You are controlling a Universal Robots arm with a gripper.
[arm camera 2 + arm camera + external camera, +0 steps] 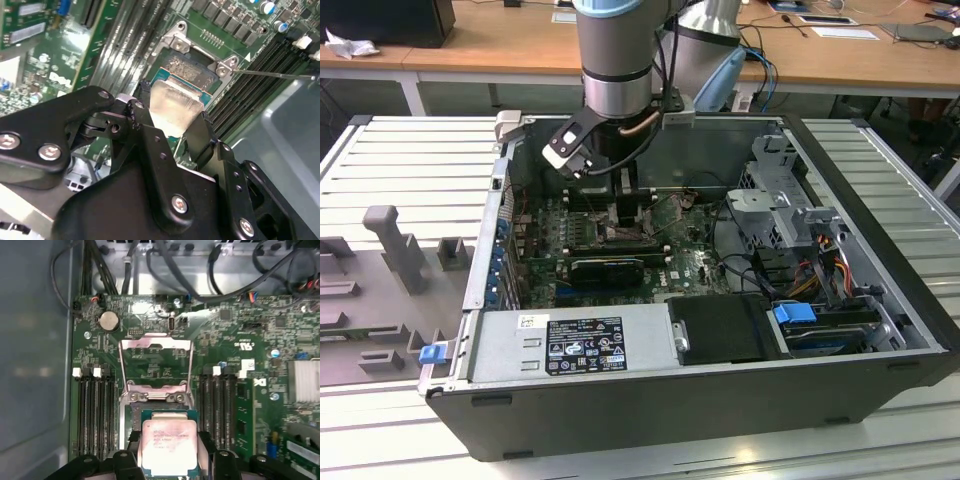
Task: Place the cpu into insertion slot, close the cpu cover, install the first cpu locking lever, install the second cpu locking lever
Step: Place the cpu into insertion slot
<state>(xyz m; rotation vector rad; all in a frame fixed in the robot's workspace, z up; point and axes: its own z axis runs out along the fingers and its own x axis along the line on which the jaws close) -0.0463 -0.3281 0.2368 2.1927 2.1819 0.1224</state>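
Pinches the cpu by two opposite edges in the gripper, held flat and face up to seat squarely; hangs right at the insertion slot under the fingertips; finds the cpu cover flipped open beyond them, clear of the drop.

The grey cylindrical arm reaches straight down — wrist vertical. Its black gripper clamps the pale square cpu.
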